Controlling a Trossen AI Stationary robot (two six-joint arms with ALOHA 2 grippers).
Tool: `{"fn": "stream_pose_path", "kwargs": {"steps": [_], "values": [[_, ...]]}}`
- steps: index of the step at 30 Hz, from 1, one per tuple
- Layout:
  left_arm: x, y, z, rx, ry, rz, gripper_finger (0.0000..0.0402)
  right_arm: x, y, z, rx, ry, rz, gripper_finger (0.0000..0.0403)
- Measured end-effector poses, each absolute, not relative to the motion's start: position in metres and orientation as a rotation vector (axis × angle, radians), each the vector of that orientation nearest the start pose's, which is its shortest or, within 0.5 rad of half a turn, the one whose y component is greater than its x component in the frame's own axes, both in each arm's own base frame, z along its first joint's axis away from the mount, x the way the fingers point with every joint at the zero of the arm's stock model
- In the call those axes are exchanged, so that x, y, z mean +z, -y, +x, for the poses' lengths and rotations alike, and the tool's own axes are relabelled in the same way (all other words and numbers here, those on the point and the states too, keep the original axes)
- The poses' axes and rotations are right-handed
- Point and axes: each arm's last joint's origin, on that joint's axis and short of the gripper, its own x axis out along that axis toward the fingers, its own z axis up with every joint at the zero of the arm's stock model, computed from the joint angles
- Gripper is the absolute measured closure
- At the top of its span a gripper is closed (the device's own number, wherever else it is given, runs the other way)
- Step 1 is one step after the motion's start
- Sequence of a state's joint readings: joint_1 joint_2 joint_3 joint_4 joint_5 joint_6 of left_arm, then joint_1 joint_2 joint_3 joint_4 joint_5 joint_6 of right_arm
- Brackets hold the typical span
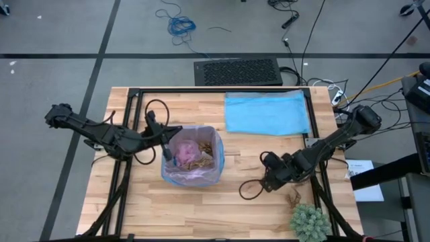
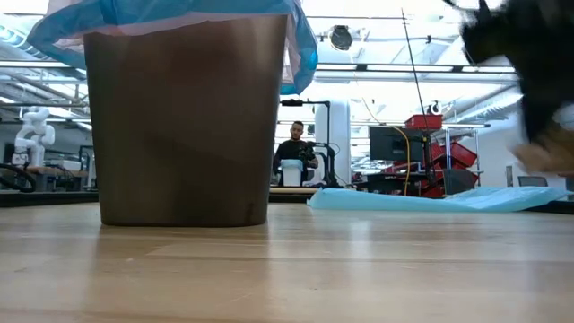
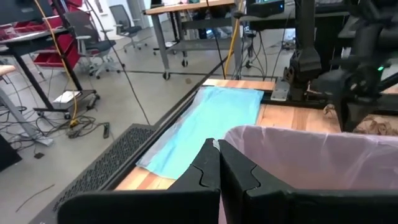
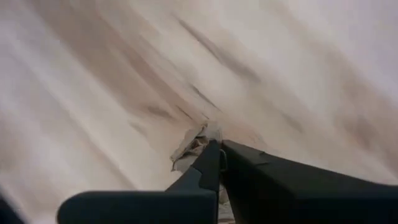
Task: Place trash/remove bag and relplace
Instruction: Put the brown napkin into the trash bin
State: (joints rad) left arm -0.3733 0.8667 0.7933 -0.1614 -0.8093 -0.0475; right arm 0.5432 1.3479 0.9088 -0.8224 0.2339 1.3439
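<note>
Trash: small crumpled brown paper wads; several lie inside the bin on the liner [image 1: 200, 160], a few more loose on the wood [image 1: 293, 197] near the right gripper
Right gripper: dark two-finger gripper [image 1: 269, 179] low over the table, front right part, well apart from the bin; fingers together, pinched on a small pale crumpled paper scrap [image 4: 193, 146] seen at the fingertips in its wrist view
Green spiky plant: round green spiky ball [image 1: 310, 222] at the table's front right edge, just beside the loose wads
Table: light wooden butcher-block top [image 1: 201, 208] with dark frame rails
Bin: dark brown squarish waste bin [image 2: 184, 126] standing upright near the table's middle, left of centre
Bag: thin translucent lavender-pink plastic liner [image 1: 183, 173] lining the bin, folded out over the rim; rim edge shows pink in the left wrist view [image 3: 311, 140]
Left gripper: dark two-finger gripper [image 1: 166, 149] at the bin's left rim; fingers together [image 3: 205, 171], right at the liner edge, cannot tell if plastic is caught between them
Light blue plastic bag: flat light blue sheet [image 1: 266, 111] spread on the table's far right part, close to the bin
Floor: grey floor with a black keyboard-like grille [image 1: 238, 71] just beyond the table's far edge, blue cable coil [image 1: 180, 25] farther off
Room: person [image 2: 293, 148] standing far behind the table in the low view
</note>
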Motion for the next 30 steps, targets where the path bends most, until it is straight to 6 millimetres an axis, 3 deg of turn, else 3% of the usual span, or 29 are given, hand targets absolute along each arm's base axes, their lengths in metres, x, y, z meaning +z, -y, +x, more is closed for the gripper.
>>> {"fn": "stream_pose_path", "kwargs": {"steps": [10,16,19,25,30], "values": [[0.328,0.048,0.179,0.438,-0.166,0.075,0.0402,0.342,-0.111,0.242,-0.512,-0.534,0.313,0.0403],[0.333,0.048,0.179,0.435,-0.132,0.089,0.0402,0.381,-0.097,0.279,-0.316,-0.283,0.160,0.0403],[0.335,0.048,0.179,0.435,-0.113,0.091,0.0402,0.379,-0.086,0.302,-0.235,-0.242,0.118,0.0403],[0.336,0.048,0.179,0.441,-0.110,0.095,0.0402,0.347,-0.055,0.344,-0.187,-0.331,0.128,0.0401],[0.336,0.048,0.179,0.441,-0.111,0.095,0.0402,0.331,-0.043,0.357,-0.175,-0.381,0.118,0.0354]]}}
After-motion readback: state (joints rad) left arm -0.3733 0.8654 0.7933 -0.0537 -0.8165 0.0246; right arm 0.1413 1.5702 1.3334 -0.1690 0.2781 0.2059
